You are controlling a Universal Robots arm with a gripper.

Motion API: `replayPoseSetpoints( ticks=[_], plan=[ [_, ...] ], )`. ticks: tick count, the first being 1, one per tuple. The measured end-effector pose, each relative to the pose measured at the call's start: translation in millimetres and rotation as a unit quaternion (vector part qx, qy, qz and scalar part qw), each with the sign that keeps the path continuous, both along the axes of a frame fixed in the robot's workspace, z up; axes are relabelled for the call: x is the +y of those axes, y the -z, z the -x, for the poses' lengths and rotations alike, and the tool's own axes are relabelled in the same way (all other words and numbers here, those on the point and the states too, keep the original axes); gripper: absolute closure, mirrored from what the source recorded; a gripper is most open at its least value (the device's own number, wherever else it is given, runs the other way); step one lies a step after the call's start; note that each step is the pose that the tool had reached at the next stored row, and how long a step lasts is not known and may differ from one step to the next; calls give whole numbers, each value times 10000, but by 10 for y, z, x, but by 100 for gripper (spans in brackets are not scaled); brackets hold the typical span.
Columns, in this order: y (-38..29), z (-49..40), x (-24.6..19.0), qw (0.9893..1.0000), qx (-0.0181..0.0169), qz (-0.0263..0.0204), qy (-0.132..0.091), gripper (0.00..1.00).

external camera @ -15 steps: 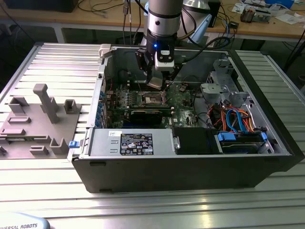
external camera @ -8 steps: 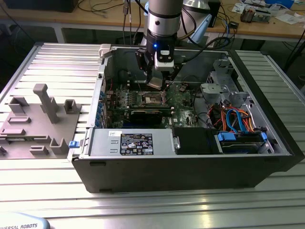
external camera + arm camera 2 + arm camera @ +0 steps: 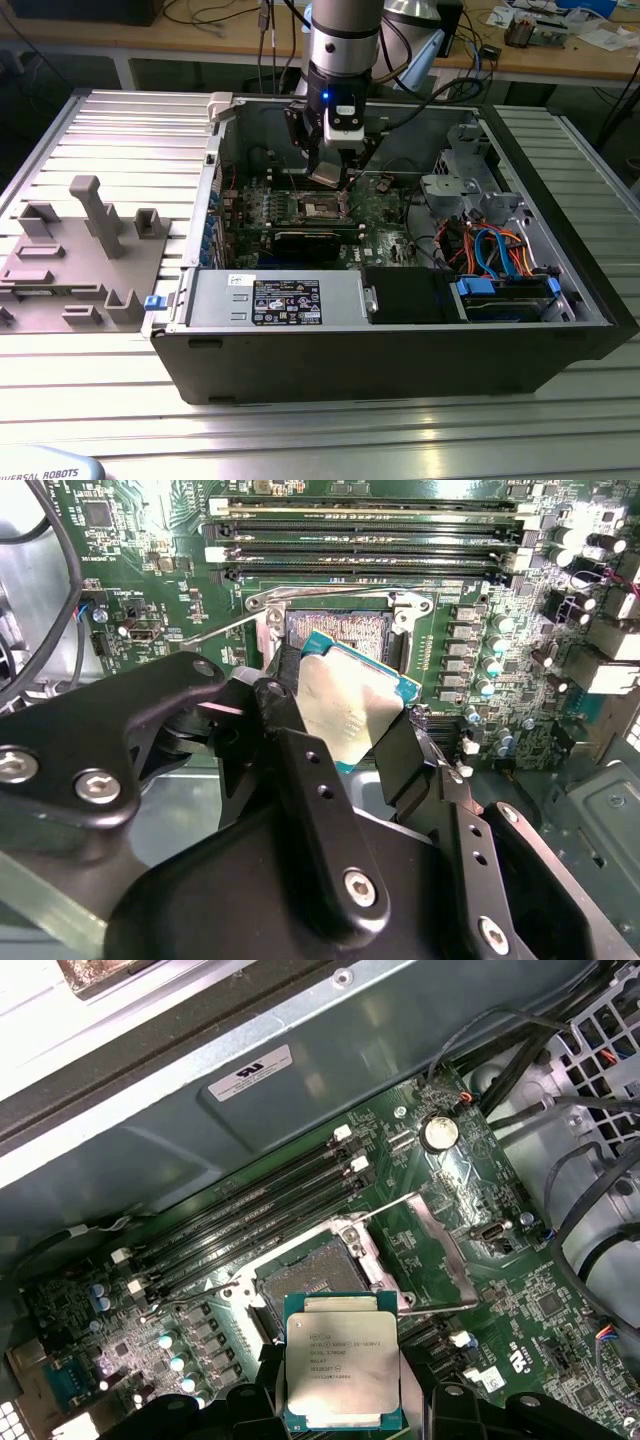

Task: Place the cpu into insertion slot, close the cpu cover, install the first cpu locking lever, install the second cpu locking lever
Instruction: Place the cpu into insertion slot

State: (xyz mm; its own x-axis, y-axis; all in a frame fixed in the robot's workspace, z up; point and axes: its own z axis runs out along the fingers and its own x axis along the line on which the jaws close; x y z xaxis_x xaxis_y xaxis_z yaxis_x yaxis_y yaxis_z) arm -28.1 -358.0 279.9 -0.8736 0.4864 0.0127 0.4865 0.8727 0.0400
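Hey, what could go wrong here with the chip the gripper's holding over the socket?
The cpu sits pinched by its edges in the gripper above the open socket; it might slip and drop onto the contacts. In the second wrist view it looks tilted, so it could seat crooked.

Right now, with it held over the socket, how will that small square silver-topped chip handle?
The small flat square silvery-topped chip looks rigid and unlikely to flex. Thin and pinched by its edges in the black pincer, it could tilt or slip. It is probably light.
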Motion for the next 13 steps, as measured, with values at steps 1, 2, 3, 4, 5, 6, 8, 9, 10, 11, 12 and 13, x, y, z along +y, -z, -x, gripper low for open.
replayPoseSetpoints(
  ticks=[1, 2, 3, 4, 5, 6, 8, 9, 10, 11, 12, 13],
  plan=[
    [0, 0, 0, 10000, 0, 1, 8, 46],
    [0, 0, 0, 10000, 0, 1, 13, 46],
    [0, 0, 0, 10000, 0, 1, 20, 46],
    [0, 0, 0, 10000, 0, 2, 26, 46],
    [0, 0, 0, 10000, 0, 1, 33, 46],
    [0, 0, 0, 10000, 0, 2, 39, 46],
    [1, 0, 0, 10000, 0, 2, 50, 46],
    [1, 0, 0, 10000, 0, 2, 54, 46],
    [1, 0, 0, 10000, 0, 2, 59, 46],
    [1, 0, 0, 10000, 0, 2, 62, 46],
    [1, 0, 0, 10000, 0, 2, 67, 46],
    [1, 0, 0, 10000, 0, 2, 73, 46]
  ],
)
